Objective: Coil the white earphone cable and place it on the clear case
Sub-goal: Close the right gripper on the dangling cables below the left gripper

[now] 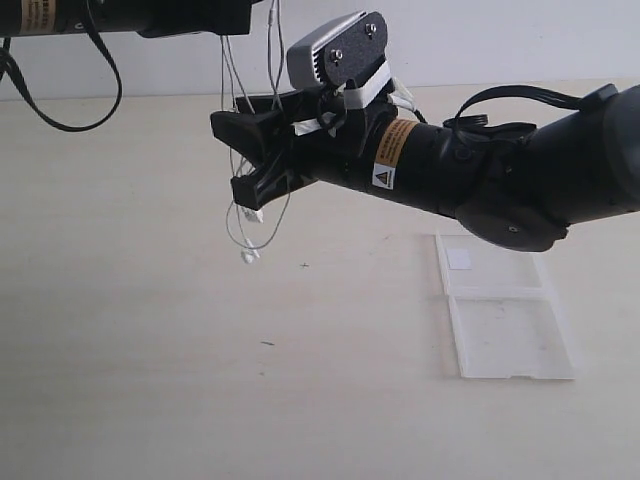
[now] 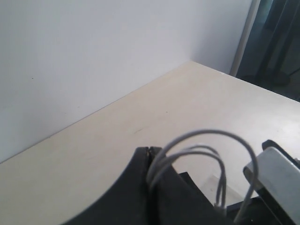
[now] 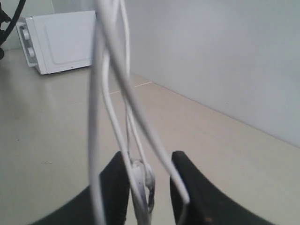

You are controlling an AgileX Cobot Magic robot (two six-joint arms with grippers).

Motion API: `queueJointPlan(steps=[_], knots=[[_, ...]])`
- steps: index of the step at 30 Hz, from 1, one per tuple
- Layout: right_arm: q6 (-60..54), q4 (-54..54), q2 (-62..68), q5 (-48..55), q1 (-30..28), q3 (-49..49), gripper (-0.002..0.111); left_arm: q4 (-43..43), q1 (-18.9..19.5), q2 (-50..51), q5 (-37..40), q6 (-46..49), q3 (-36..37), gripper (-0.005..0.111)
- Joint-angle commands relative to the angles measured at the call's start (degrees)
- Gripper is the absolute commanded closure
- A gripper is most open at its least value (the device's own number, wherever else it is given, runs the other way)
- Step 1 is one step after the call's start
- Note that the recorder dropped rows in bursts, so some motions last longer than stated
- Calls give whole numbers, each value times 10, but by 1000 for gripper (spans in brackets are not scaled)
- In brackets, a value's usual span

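The white earphone cable [image 1: 262,225] hangs in loose loops above the table, an earbud [image 1: 249,255] dangling at its low end. Its upper strands run up to my left arm [image 1: 150,15] at the top edge. In the left wrist view my left gripper [image 2: 149,150] is shut on the cable [image 2: 206,133], which arches out in several loops. My right gripper [image 1: 232,155] is open, its jaws either side of the hanging strands [image 3: 112,70], with an earbud [image 3: 140,176] between them. The clear case [image 1: 505,310] lies open and flat at the right, its white sticker [image 1: 459,258] on the far half.
A black strap [image 1: 60,110] loops down from the left arm. A white box-shaped appliance [image 3: 61,40] stands far off on the table by the wall. The right arm's grey wrist camera [image 1: 335,50] sits above its gripper. Bare tabletop [image 1: 150,350] lies below the cable.
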Motion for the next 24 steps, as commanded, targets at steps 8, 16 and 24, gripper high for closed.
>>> queueJointPlan(steps=[8, 16, 24], knots=[[9, -4, -17, -9, 1, -4, 80, -3, 1, -4, -17, -7, -2, 107], [35, -22, -22, -3, 1, -4, 80, -4, 1, -4, -57, -14, -2, 107], [35, -30, -22, 66, 1, -4, 82, -4, 1, -4, -57, -14, -2, 107]])
